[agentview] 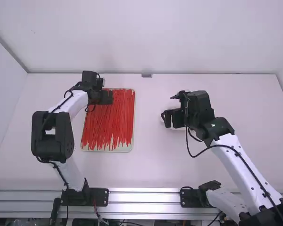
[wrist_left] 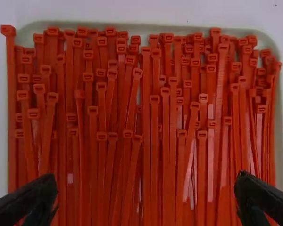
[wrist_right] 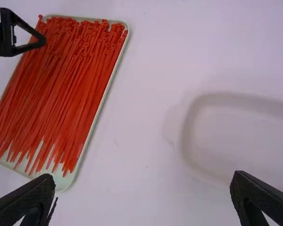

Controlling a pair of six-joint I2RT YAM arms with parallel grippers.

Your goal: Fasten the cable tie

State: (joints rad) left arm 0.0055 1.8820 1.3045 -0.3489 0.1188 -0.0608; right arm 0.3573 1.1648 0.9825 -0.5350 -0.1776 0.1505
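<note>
The left gripper hangs far forward on its extended arm, fingers spread wide, while the right gripper hovers equally wide.

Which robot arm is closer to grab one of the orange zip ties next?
Left. The left gripper hangs open right above the orange cable ties on the tray. The right gripper is open too, but sits apart from the tray, with no ties under it.

Bright, even, diffuse light with soft, faint shadows
</note>
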